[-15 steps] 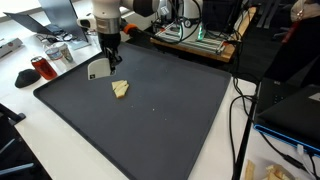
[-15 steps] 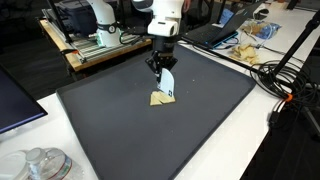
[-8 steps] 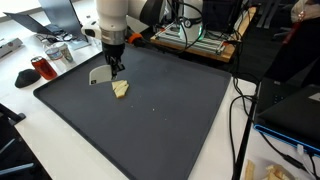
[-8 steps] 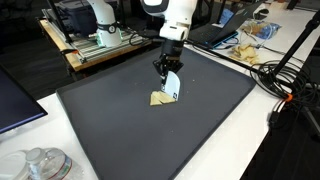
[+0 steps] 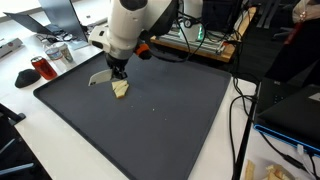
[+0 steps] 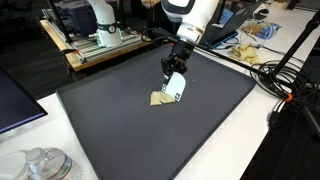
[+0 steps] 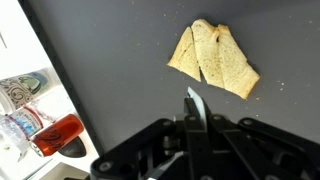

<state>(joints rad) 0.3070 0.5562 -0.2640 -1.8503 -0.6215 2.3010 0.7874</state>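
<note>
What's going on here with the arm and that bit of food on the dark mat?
The robot arm's gripper is shut on a flat pale tool, something like a spatula blade. It holds the tool low over the dark mat, right beside a cut-up slice of bread. In the wrist view a strip of mat shows between blade and bread, so they look apart.
</note>
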